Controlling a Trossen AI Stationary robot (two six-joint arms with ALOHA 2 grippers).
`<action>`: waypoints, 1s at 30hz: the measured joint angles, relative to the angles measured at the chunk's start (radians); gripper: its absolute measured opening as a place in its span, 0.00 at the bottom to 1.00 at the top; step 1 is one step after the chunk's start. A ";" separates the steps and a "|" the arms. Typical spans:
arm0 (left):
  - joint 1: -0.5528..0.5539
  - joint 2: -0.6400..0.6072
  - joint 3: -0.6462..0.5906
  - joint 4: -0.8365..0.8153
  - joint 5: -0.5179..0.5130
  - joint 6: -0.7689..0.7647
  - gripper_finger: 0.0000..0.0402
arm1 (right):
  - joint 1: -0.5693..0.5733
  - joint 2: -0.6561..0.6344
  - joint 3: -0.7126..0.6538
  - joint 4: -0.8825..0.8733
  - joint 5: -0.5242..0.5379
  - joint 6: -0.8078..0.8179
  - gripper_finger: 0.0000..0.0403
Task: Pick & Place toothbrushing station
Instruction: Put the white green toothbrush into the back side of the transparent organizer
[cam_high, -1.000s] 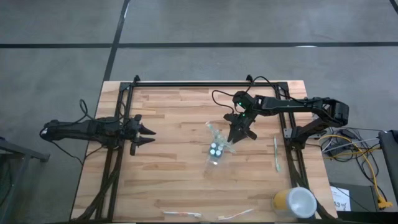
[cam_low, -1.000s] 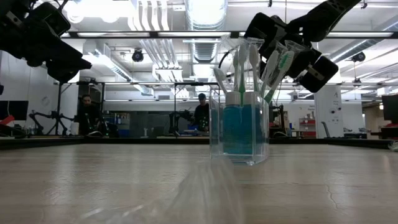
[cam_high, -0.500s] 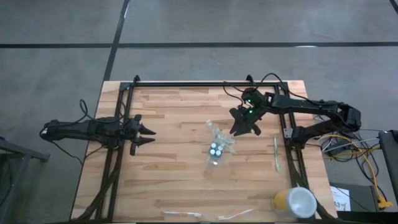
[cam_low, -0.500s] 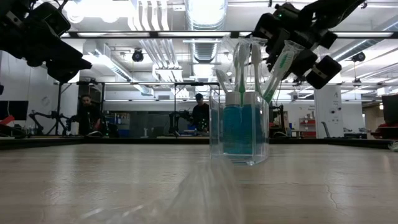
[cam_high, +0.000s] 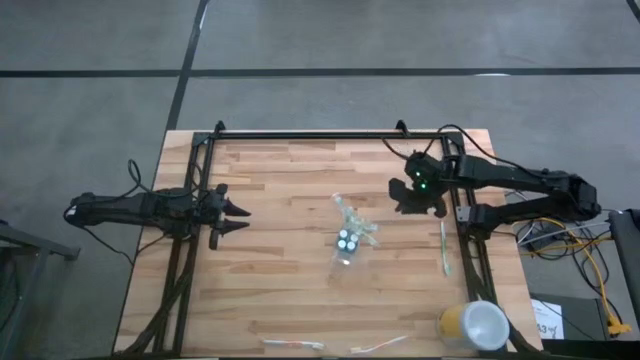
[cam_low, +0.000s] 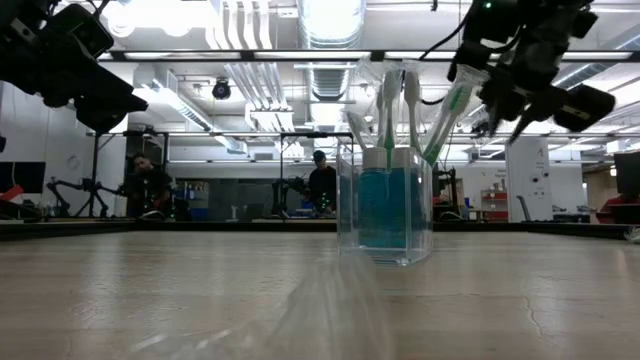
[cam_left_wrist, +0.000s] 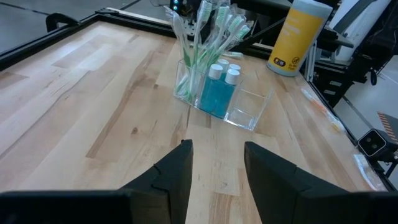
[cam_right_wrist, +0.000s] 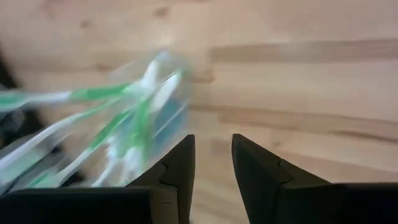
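The toothbrushing station (cam_high: 348, 238) stands upright on its base in the middle of the wooden table. It is a clear cup (cam_low: 385, 215) with several white-and-green toothbrushes (cam_left_wrist: 205, 31) standing in it, heads up, and small white-capped tubes (cam_left_wrist: 222, 73). My right gripper (cam_high: 415, 205) hovers open to the station's right and farther back, above the table (cam_low: 550, 105); nothing is between its fingers (cam_right_wrist: 211, 155). My left gripper (cam_high: 240, 213) waits open at the table's left, pointing at the station (cam_left_wrist: 217, 162).
A loose toothbrush (cam_high: 444, 248) lies by the table's right edge. A yellow cup with a white top (cam_high: 475, 325) stands at the near right corner. Two more toothbrushes (cam_high: 293, 344) (cam_high: 385, 345) lie along the near edge. Black frame rails (cam_high: 330, 133) border the table.
My right gripper has drawn back from the toothbrushes in the cup, going toward the table's right edge, turning as it went. The station has stayed in place, and the rightmost toothbrush still leans in the cup.
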 joint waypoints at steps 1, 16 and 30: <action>0.000 0.000 0.000 0.000 0.000 0.000 0.37 | 0.011 -0.006 0.000 -0.020 0.029 0.008 0.24; 0.000 0.000 0.000 0.000 0.001 0.000 0.37 | 0.153 -0.044 0.000 -0.155 0.201 0.070 0.16; 0.000 0.000 0.000 0.000 0.004 0.000 0.37 | 0.451 -0.088 0.000 -0.366 0.097 0.359 0.31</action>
